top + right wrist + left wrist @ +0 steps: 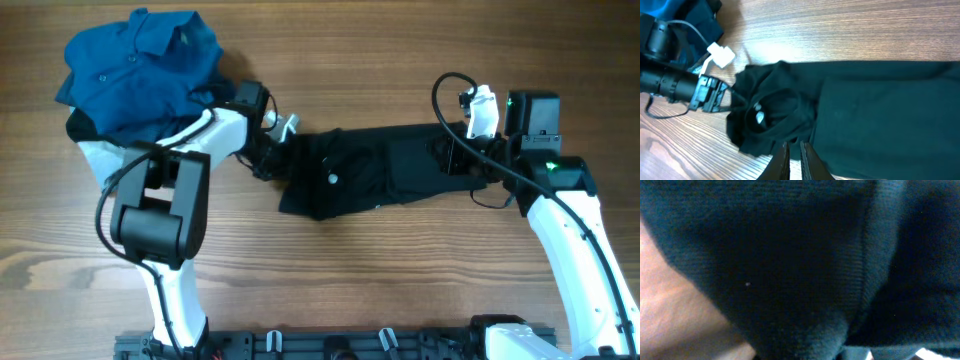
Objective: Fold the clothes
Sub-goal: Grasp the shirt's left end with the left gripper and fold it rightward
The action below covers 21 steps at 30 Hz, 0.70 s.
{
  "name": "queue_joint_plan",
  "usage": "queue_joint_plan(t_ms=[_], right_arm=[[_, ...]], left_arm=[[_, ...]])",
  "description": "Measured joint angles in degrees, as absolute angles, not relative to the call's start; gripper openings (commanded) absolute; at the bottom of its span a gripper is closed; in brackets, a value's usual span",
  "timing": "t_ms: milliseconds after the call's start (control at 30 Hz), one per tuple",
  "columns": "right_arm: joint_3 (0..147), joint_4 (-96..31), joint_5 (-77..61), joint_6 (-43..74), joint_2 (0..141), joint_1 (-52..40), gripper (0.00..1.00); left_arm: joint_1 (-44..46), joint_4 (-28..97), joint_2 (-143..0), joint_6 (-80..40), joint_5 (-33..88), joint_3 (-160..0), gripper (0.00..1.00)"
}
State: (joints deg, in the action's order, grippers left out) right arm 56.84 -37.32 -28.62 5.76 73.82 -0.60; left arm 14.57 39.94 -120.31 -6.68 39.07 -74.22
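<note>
One black collared soft-fabric shirt on wooden desk. Left fingers pinching its bunched end, right fingers pressed together. One bright blue buttoned shirt apart.

Robot lab: paired arms at wood-grain table.

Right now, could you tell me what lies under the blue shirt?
Under the blue shirt, a dark fabric edge and a pale garment poke out at its lower left. How far they extend beneath it is covered.
</note>
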Motion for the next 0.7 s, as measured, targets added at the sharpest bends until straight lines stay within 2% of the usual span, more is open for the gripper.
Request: queue_joint_plan(t_ms=[100, 233, 433, 533, 633, 700], right_arm=[[56.8, -37.3, -28.6, 5.8, 73.8, -0.6, 0.08], [56.8, -37.3, -28.6, 5.8, 73.8, -0.6, 0.08], [56.8, -37.3, -28.6, 6.0, 73.8, -0.6, 0.08], [56.8, -37.3, -28.6, 6.0, 73.8, -0.6, 0.08], [56.8, -37.5, -28.6, 6.0, 73.8, -0.6, 0.07], [56.8, -38.0, -28.6, 6.0, 73.8, -0.6, 0.07]], left_arm=[[11.2, 50.3, -117.9, -6.2, 38.3, -75.8, 0.04], [6.2, 57.2, -108.8, -5.0, 35.5, -81.1, 0.04], [10.0, 59.2, -101.4, -5.0, 32.8, -87.9, 0.04], [15.8, 58.2, -101.6, -5.9, 29.0, -88.4, 0.11], [21.9, 55.1, -103.3, -7.8, 24.9, -88.4, 0.27], [25.1, 52.6, -105.6, -8.6, 23.0, -88.5, 0.29]])
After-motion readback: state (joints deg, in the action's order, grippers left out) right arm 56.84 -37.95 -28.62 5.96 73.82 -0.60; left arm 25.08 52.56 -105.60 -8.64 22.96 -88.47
